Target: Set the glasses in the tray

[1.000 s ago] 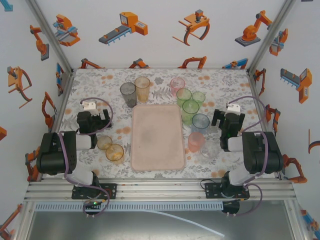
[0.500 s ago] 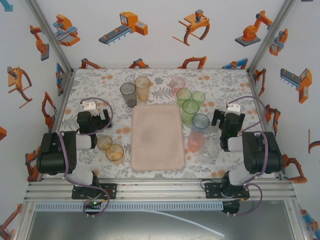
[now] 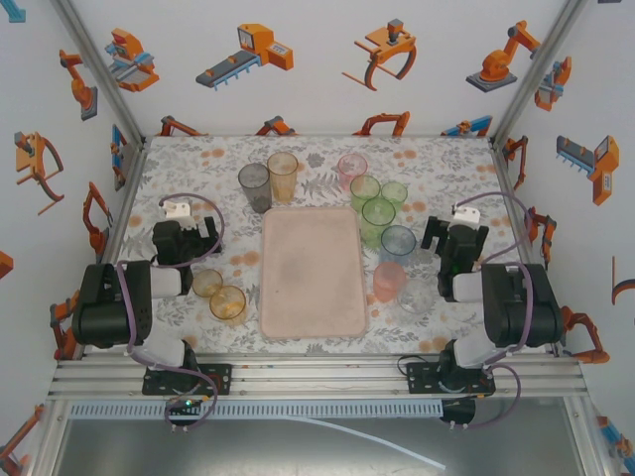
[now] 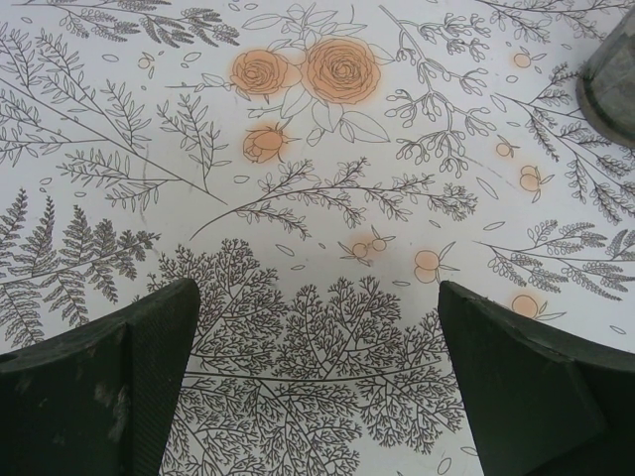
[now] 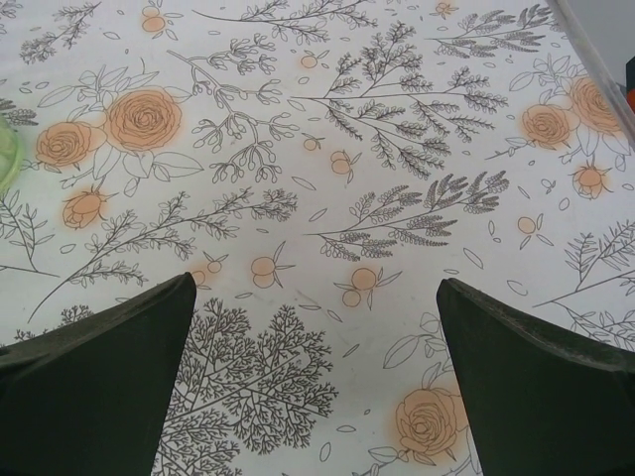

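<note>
– Top external view: where does the pink tray (image 3: 313,273) lie?
– Flat at the middle of the floral worktop (image 3: 198,164). The glasses all stand outside it. A grey tumbler (image 3: 255,185) and an amber tumbler (image 3: 283,175) are just past its far edge. The green tumblers (image 3: 378,213), a pale blue tumbler (image 3: 398,243) and a pink tumbler (image 3: 389,281) are along its right side. Two low amber tumblers (image 3: 227,302) are to its left.
– And the end effectors?
– The left end effector (image 4: 317,288) and right end effector (image 5: 313,283) each hover over the printed worktop, fingers spread wide apart.

One tray (image 3: 313,273); eleven glasses (image 3: 283,177): three amber, three green, two pink, one grey, one blue, one clear
</note>
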